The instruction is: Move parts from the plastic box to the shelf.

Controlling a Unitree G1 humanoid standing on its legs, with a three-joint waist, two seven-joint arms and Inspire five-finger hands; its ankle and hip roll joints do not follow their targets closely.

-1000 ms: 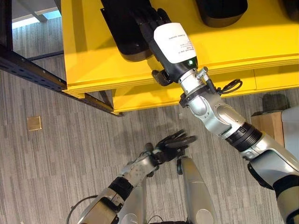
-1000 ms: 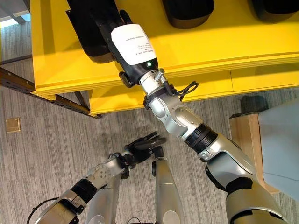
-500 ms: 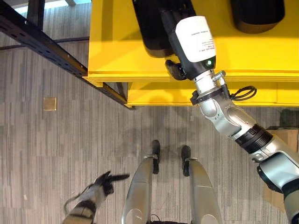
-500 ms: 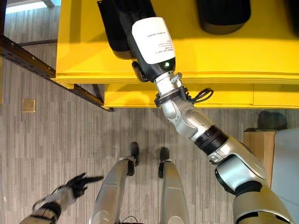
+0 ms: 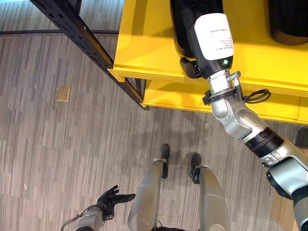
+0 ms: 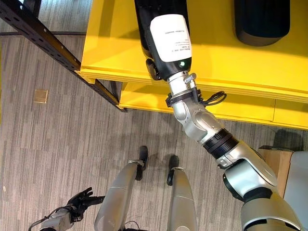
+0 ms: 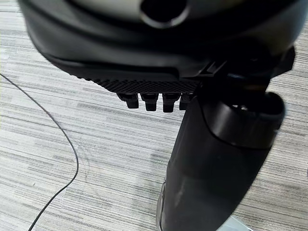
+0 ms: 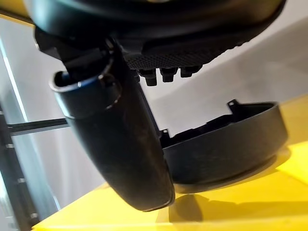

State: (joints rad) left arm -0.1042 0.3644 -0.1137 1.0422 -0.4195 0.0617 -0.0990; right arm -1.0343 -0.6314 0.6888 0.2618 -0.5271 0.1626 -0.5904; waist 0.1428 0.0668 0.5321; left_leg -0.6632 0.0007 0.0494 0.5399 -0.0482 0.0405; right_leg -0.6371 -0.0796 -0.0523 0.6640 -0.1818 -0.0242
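Dropping away from between the legs a second ago, my left robot hand (image 5: 109,198) now hangs low by my left side over the grey wood-grain floor (image 5: 62,139), fingers loosely spread and holding nothing. Farther out, the right arm reaches up over the bright yellow shelf board (image 6: 115,53), and my right robot hand (image 6: 159,19) hovers just over the long black moulded plastic part (image 5: 185,29) there; its fingers are open, not closed on the part. Its wrist camera shows the thumb beside a shallow black plastic part (image 8: 226,149) sitting flat on the yellow board, seemingly ungripped. A second black moulded part (image 6: 262,21) rests farther along the shelf, well apart. I judge this the placing step: I'd check the part sits fully on the board, away from the front edge, then keep the fingers open and lift the robot hand straight off without dragging it.
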